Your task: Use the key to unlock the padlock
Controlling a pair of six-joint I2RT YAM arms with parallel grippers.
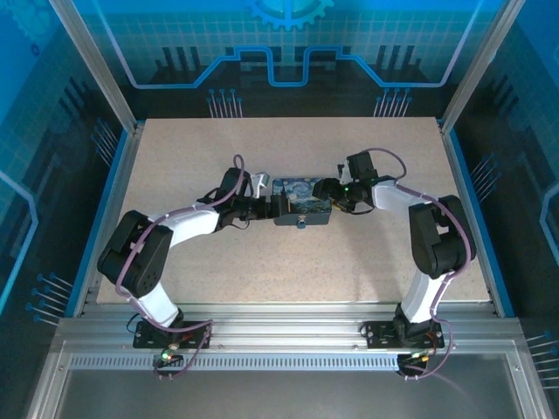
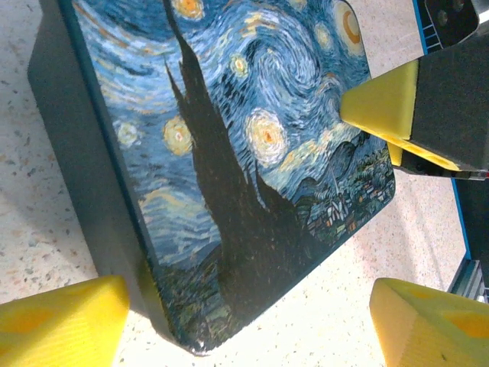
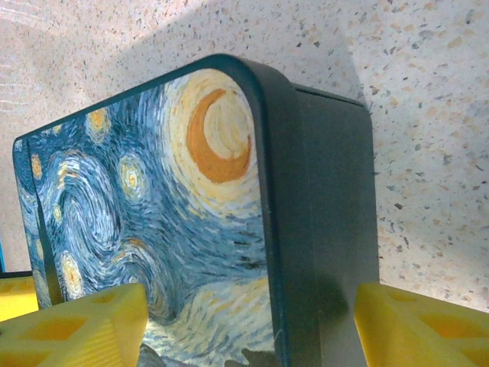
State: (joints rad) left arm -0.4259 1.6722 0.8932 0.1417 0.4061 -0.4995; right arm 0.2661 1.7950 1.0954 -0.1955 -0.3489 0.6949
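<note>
Left claw (image 2: 244,321), right claw (image 3: 248,329) straddle lidded tin (image 1: 301,202).

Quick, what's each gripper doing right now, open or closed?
Left gripper: open, astride one end of the tin, holding nothing.
Right gripper: open, astride the tin's other end, holding nothing.

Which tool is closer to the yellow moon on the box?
Right. The right tool straddles the end of the box with the moon; the left tool straddles the opposite end, by the tree.
</note>
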